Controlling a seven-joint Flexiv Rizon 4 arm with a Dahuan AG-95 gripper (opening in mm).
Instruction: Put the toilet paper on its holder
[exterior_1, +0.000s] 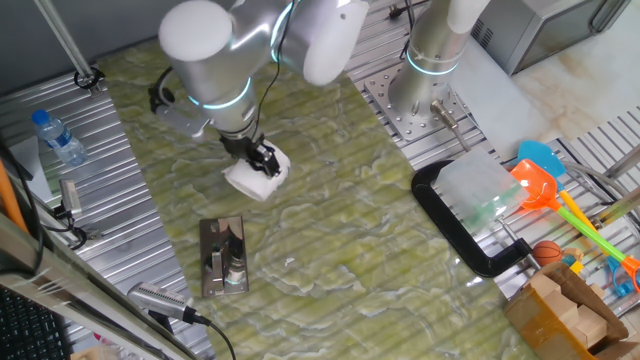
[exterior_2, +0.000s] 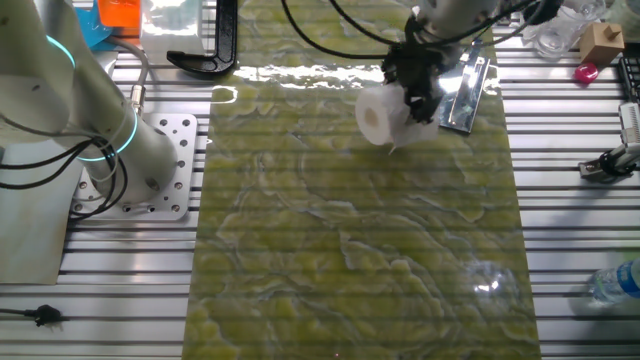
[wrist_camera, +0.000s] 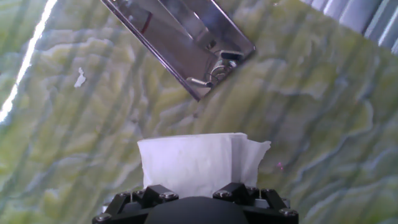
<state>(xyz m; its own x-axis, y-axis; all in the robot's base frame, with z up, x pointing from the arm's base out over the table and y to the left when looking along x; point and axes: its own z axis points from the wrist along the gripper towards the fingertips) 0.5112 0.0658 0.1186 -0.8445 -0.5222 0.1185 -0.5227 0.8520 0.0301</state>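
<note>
White toilet paper (exterior_1: 257, 178) apparently in gripper (exterior_1: 262, 157)

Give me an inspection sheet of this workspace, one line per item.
Surface: green marbled mat on a slatted metal table.
Job's things: toilet paper off its holder.
Clutter: black clamp, water bottle, orange and blue toys, cardboard box.
End effector: shut on the toilet paper.
Cables: black cable hanging over the mat.
Surroundings: second arm's base bolted to the table.
</note>
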